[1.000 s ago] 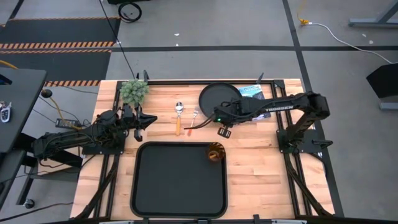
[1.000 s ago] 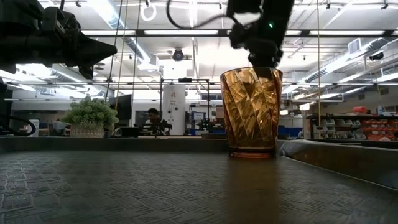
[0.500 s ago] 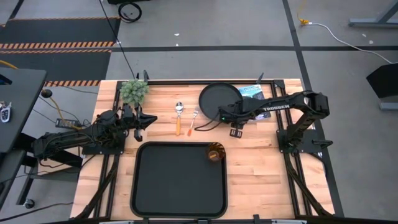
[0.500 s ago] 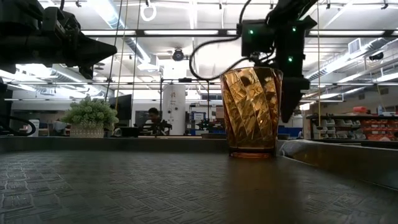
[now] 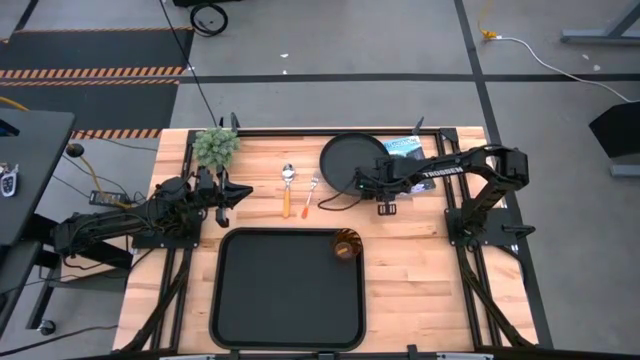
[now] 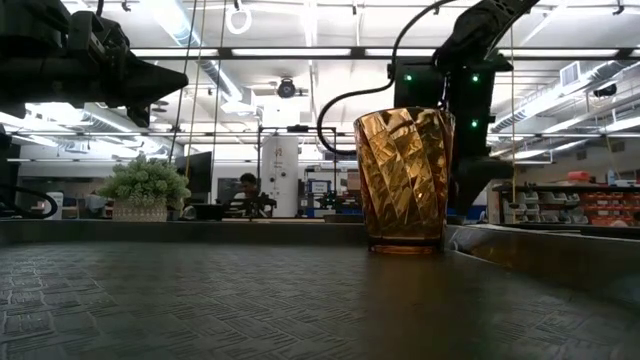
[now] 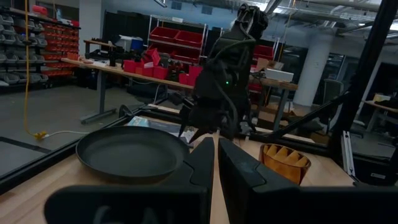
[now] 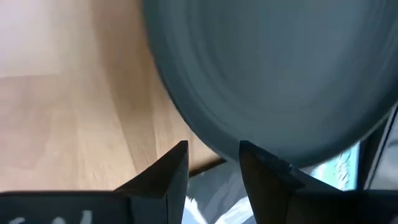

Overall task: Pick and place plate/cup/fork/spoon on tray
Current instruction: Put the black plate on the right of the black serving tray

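While the high view looks straight down, the right gripper (image 5: 379,193) hangs over the near rim of the plate (image 5: 352,160), which lies on the bare wood beyond the tray (image 5: 232,300); the cup (image 5: 346,244) already stands in the tray's far right corner, and the fork (image 5: 311,190) and spoon (image 5: 287,186) lie side by side just left of the plate. The left gripper (image 5: 226,193) waits well apart at the table's left. Down at table height, the cup (image 6: 404,180) fills the middle and the right arm drops behind it, fingers hidden. From the left wrist, that arm's own claw (image 7: 216,163) is almost clenched, nothing between the fingers, looking at the plate (image 7: 132,152) and cup (image 7: 284,162). From the right wrist, the claw (image 8: 213,163) is released, fingers parted with the plate's edge (image 8: 224,149) lined up in the gap. My read: pinch the rim squarely, one finger under, lift before swinging. Room is generous on the tray's left; the cup crowds its right corner, and the fork sits close beside the plate's left edge.
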